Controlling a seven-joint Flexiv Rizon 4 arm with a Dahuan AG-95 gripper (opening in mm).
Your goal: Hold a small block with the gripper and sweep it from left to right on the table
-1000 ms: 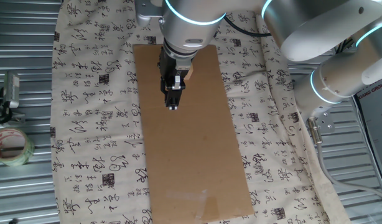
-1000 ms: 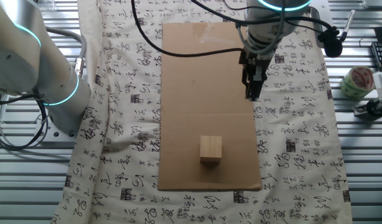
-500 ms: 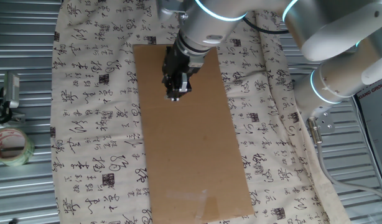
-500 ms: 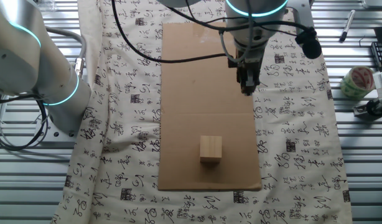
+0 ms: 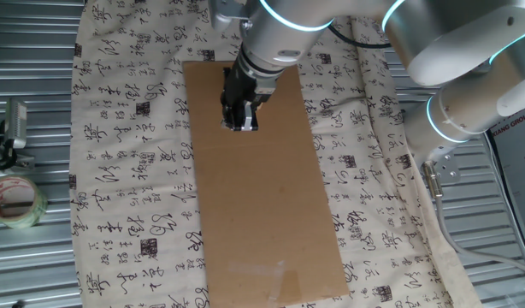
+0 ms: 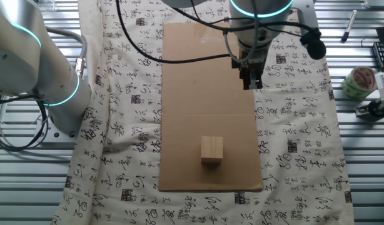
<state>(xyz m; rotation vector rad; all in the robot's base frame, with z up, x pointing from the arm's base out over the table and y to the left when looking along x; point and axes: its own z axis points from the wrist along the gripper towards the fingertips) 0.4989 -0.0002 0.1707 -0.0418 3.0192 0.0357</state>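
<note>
Small block [image 6: 211,150] near cardboard edge, gripper [image 6: 252,84] apart

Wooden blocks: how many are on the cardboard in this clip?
1. The small block sits on the cardboard sheet near one end, apart from the gripper. In the other view the arm hides it.

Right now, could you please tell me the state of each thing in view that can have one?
small block: sitting flat on the cardboard, not held.
hand: above the cardboard's edge, away from the block, holding nothing; open or shut unclear.
cardboard sheet: lying flat on the cloth.
tape roll: resting off the cloth.
</note>
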